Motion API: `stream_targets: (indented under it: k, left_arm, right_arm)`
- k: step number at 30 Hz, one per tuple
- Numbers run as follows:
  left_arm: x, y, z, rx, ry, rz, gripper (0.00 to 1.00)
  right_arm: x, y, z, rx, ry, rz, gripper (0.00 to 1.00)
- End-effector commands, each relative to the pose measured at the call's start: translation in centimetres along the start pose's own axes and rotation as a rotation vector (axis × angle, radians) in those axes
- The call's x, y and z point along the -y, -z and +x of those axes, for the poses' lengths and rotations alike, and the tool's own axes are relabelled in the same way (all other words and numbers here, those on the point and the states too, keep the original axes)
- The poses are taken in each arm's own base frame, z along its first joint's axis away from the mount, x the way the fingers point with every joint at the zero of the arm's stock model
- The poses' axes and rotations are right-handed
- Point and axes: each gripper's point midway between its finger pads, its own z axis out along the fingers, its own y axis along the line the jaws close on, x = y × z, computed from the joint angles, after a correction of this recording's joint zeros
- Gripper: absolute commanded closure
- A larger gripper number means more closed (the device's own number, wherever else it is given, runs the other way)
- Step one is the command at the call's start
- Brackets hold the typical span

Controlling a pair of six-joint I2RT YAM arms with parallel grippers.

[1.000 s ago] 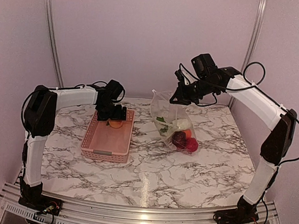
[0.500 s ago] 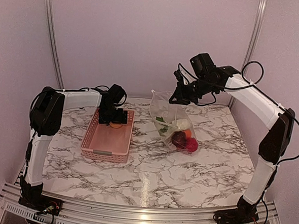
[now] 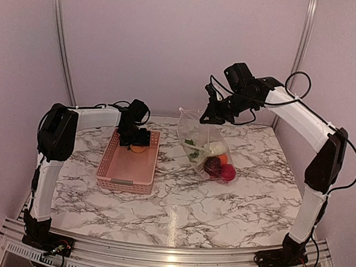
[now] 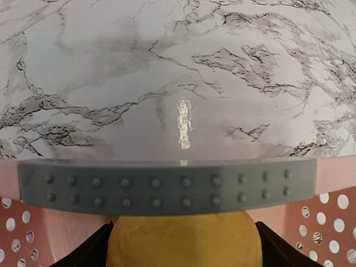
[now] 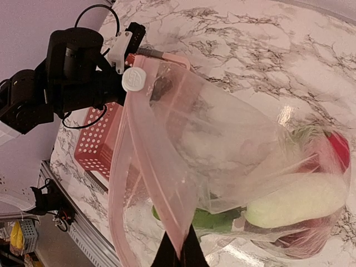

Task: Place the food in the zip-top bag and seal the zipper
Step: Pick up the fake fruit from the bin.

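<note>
The right gripper [image 3: 210, 117] is pinched on the top rim of the large clear crinkly zip-top bag [image 3: 197, 133], which hangs below it with white, orange, red and dark purple toy food pieces [image 3: 219, 164] at its bottom. The left gripper [image 3: 135, 141], inside the pink plastic lattice basket [image 3: 111, 166], is closing around a round yellow-orange toy fruit [image 4: 183, 242].

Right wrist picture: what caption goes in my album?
The right gripper pinches the zip-top bag, toy food inside, pink basket behind.

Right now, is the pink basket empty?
No, one yellow-orange piece of food lies at the far end of the pink basket.
</note>
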Motion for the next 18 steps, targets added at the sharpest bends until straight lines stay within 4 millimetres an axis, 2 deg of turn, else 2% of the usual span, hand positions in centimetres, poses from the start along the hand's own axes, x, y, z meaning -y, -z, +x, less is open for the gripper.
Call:
stream_targets:
  k: [1, 5, 8, 14, 18]
  left_arm:
    - [0.5, 0.0, -0.1, -0.011, -0.039, 0.032, 0.18]
    - [0.5, 1.3, -0.4, 0.002, -0.047, 0.039, 0.22]
    - [1.0, 3.4, -0.4, 0.023, -0.042, 0.072, 0.25]
    - [2.5, 9.8, 0.9, 0.102, -0.027, 0.194, 0.25]
    - [3.8, 13.4, 2.9, 0.098, -0.034, 0.302, 0.28]
  right_arm:
    - [-1.1, 0.1, -0.2, -0.007, 0.018, -0.015, 1.00]
    - [-1.1, 0.2, -0.2, -0.008, 0.028, -0.013, 1.00]
    - [-1.0, 0.3, -0.1, -0.006, 0.040, -0.003, 1.00]
    - [-0.9, 0.3, 0.2, 0.002, 0.038, -0.006, 1.00]
    - [-1.4, -0.2, 0.1, 0.006, 0.034, -0.026, 1.00]
